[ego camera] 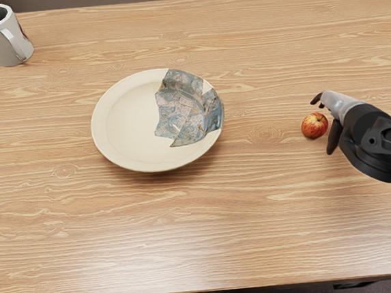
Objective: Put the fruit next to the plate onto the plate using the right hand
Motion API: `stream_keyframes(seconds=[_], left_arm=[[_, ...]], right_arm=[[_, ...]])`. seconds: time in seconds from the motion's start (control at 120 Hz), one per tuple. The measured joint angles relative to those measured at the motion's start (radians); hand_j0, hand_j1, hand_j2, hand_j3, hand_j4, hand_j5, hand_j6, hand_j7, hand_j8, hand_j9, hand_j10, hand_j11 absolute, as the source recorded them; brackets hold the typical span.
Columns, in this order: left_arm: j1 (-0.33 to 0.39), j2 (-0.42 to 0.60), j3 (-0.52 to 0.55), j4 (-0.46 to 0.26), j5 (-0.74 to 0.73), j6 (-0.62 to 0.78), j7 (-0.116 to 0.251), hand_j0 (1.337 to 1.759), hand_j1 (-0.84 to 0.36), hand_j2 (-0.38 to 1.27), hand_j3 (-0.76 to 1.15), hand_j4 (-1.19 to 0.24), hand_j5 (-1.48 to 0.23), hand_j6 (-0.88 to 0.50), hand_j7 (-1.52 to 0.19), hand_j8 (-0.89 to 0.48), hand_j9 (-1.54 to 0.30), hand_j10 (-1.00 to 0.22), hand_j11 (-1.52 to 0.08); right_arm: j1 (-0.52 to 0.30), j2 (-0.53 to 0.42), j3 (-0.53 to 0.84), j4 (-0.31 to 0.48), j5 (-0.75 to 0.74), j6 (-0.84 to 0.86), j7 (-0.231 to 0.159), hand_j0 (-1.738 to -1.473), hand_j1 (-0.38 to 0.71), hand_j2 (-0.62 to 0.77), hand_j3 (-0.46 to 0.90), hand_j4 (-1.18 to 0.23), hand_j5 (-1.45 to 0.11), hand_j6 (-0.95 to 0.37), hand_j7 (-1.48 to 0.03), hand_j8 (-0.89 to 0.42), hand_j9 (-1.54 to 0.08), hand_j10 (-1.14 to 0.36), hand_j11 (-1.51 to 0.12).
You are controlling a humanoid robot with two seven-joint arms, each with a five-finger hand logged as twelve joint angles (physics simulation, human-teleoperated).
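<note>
Light wood-grain table [204, 242] fills the view, seen from above at a slant.

Small round red-and-yellow apple [314, 125] sits on bare tabletop at centre-right, well apart from the plate and off to its right. It rests on the wood, not lifted.

Right hand [335, 112], grey palm w/ dark digits, comes in from the right edge on a bulky black forearm [377, 144]. The hand is just beside the apple, on the apple's right. Fingers [333, 136] are spread apart, not curled round anything. One dark tip pokes left just above the apple's upper right, and another hangs down just right of the fruit. The apple lies near the gap btwn those two. Can't tell whether either actually touches it, and no clamp on it shows.

Round cream ceramic plate [122, 125] lies at centre-left of the table. A crumpled blue-grey sheet [186, 107], paper or foil by the look, lies on the plate's right half, w/ its right edge reaching the rim. The left half of the plate is bare.

Grey ceramic mug [1, 37] stands upright in the far-left corner, handle facing front-right, well apart from plate and apple.
</note>
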Motion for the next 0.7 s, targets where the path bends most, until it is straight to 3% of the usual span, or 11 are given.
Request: stream_keyframes(seconds=[0.7], left_arm=[[-0.002,0.000,-0.001,0.000,0.000,0.000,0.000,1.658,0.35,0.00,0.00,0.00,0.00,0.00,0.00,0.00,0.00,0.00,0.00]], right_arm=[[-0.039,0.085,0.002,-0.113,0.001,0.000,0.000,-1.658,0.03,-0.06,0.00,-0.32,-0.41,-0.32,-0.41,-0.32,-0.41,-0.32,-0.41]])
